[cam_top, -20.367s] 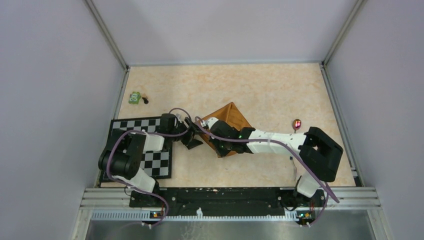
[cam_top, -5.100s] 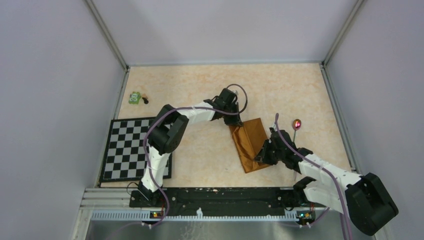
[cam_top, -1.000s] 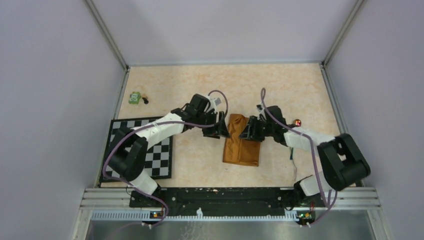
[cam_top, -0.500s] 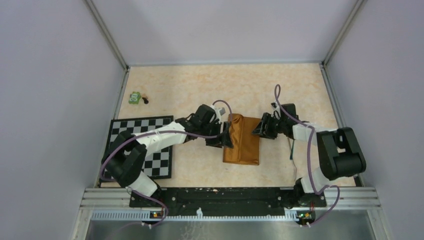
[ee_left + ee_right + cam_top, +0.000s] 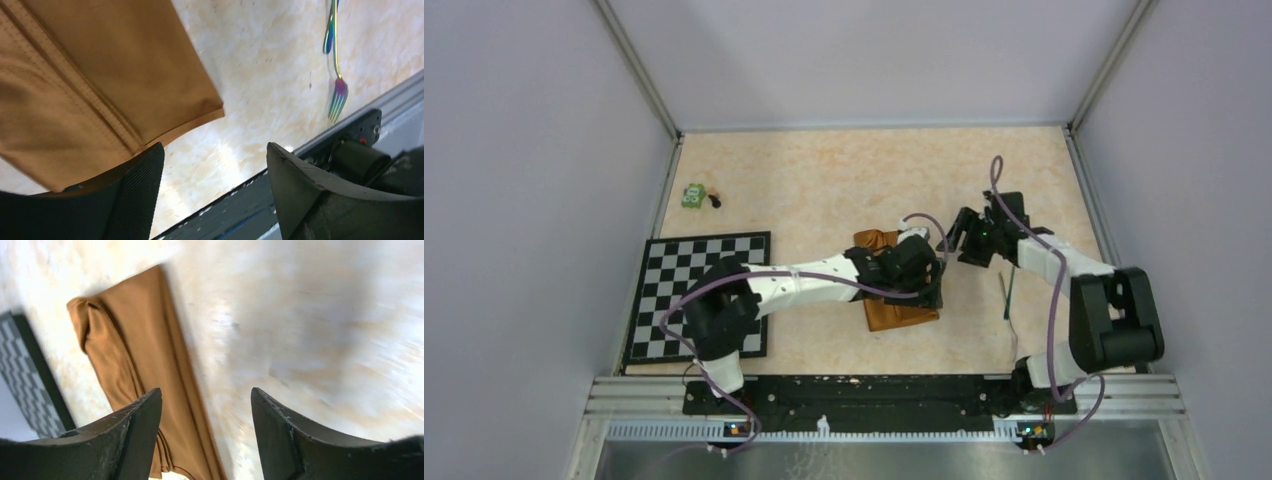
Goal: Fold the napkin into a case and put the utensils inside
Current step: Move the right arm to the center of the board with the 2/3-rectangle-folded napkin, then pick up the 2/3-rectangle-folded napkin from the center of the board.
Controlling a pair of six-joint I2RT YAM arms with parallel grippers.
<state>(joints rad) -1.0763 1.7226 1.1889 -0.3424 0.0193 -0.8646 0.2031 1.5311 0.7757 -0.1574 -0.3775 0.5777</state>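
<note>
The napkin (image 5: 896, 314) lies folded into a narrow strip near the middle of the table (image 5: 844, 180). Its long edges are straight and its far end is bunched. The left arm crosses over much of it. The left gripper (image 5: 214, 150) hangs by the strip's near right corner, fingers wide, with only bare tabletop between them. The right gripper (image 5: 206, 392) is near, to the right of the strip's far end, fingers also wide and holding nothing. The utensils (image 5: 1007, 292) lie apart from the napkin, between it and the right edge. Open tabletop runs along the far side. The mat (image 5: 686, 290) and a green toy (image 5: 692, 196) lie by the left edge, well apart from the napkin.
</note>
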